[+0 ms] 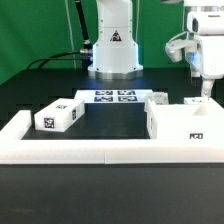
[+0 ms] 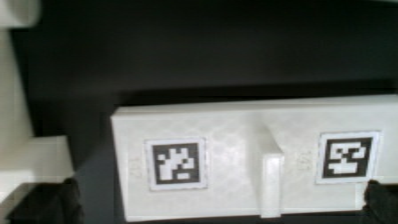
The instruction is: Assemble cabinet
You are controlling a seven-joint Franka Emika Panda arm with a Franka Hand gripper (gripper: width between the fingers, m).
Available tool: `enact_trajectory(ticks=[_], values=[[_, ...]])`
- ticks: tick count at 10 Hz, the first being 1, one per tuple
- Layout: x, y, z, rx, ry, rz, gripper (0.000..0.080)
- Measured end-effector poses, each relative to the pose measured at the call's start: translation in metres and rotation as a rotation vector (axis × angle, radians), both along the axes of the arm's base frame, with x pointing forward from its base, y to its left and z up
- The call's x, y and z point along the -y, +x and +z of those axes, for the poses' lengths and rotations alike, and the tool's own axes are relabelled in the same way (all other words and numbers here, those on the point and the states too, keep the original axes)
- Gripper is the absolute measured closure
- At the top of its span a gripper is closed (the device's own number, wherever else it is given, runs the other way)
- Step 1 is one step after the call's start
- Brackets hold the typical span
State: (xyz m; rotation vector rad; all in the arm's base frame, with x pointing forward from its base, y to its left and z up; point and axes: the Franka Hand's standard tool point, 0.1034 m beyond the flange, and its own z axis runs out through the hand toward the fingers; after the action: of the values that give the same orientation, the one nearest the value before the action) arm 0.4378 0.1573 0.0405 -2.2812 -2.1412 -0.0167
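gripper [image 1: 203,97]: hangs at the exterior view's right, above the far side of the large cabinet part [image 1: 185,125]. in the wrist view the dark, blurred fingertips [image 2: 39,205] sit at opposite edges of the picture. the jaws therefore stand wide apart and clamp nothing.

cabinet: loose parts, not joined. all are white plastic and bear black-and-white square tags.

- large cabinet part: an open boxy shell on the black table [image 1: 115,120] at the exterior view's right, set against the low border wall [image 1: 60,152]. its front face carries one small tag.
- small cabinet block [image 1: 58,117]: at the exterior view's left, just inside the wall and well apart from the large part. tags show on its top and front faces.
- tagged panel [image 2: 249,150]: lies below the gripper [image 2: 210,205] in the wrist view. it has a flat face with two tags side by side and a raised rib between them. whether it belongs to the large part cannot be told.

marker board [image 1: 115,97]: flat on the table, in front of the robot base [image 1: 112,50].
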Motion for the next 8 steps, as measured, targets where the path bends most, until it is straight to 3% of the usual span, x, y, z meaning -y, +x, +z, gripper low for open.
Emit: enact_trajectory(ticks=[2, 7, 8], values=[[-0.0005, -0.004, -0.0078, -0.011, 0.003, -0.001, 0.0002], [0.0054, -0.0023, -0.0084, -0.012, 0.003, -0.012, 0.0002], [0.0057, -0.0025, -0.0089, -0.013, 0.002, -0.012, 0.012]])
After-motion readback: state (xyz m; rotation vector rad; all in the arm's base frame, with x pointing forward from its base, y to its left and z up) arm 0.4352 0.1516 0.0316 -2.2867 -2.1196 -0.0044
